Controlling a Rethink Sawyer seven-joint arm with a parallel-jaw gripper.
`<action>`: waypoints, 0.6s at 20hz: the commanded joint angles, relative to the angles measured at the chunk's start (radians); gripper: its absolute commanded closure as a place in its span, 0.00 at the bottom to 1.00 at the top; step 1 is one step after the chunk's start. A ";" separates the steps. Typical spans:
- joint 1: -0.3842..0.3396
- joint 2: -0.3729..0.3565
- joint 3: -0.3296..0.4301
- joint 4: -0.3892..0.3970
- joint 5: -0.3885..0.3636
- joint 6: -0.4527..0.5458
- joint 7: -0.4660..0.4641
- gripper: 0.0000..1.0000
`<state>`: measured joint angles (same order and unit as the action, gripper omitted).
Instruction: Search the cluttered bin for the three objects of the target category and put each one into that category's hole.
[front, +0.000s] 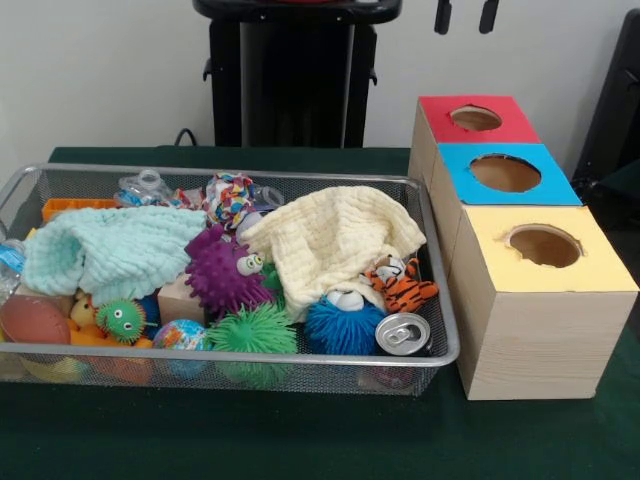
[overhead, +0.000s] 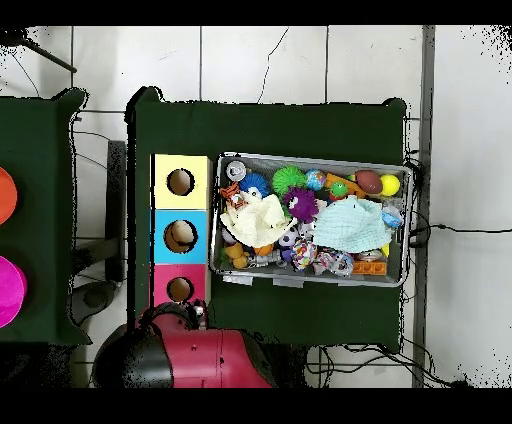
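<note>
While the task names no category outright, the wire bin (front: 445, 345) on the green bench (front: 300, 440) holds several soft spiky balls that could make a set of 3: a purple one (front: 222, 275) near the middle, a green one (front: 252, 330) against the front wall and a blue one (front: 342, 325) just beside the drink can (front: 403, 335) at the front right corner. That grouping is only a guess.

These balls look light, rubbery and squashy; the spikes would give under pressure, so a grasp should close across the round body, taken from above. The purple one lies beside the yellow cloth (front: 335, 240) and touches the mint cloth (front: 110, 250), and either may drag along with it. The green and blue ones sit clear of the cloths and seem the easier picks. The can, by contrast, is rigid and slick and could roll if nudged.

Beside the bin's right side stand 3 wooden boxes, with a yellow-topped box (front: 545, 250), a blue-topped box (front: 505, 172) and a red-topped box (front: 475, 118), each with 1 round hole.

The gripper (front: 466, 15) shows only as 2 dark tips at the top edge, set apart and holding nothing.
</note>
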<state>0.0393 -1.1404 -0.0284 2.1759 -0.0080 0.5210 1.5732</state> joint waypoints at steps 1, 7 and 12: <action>0.029 -0.014 -0.014 -0.122 0.009 0.203 0.216 0.00; 0.088 -0.074 -0.030 -0.268 0.013 0.532 0.316 0.00; 0.089 -0.061 -0.035 -0.269 -0.002 0.499 0.300 0.00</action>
<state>0.1334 -1.1982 -0.0382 2.0034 -0.0080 0.9556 1.5894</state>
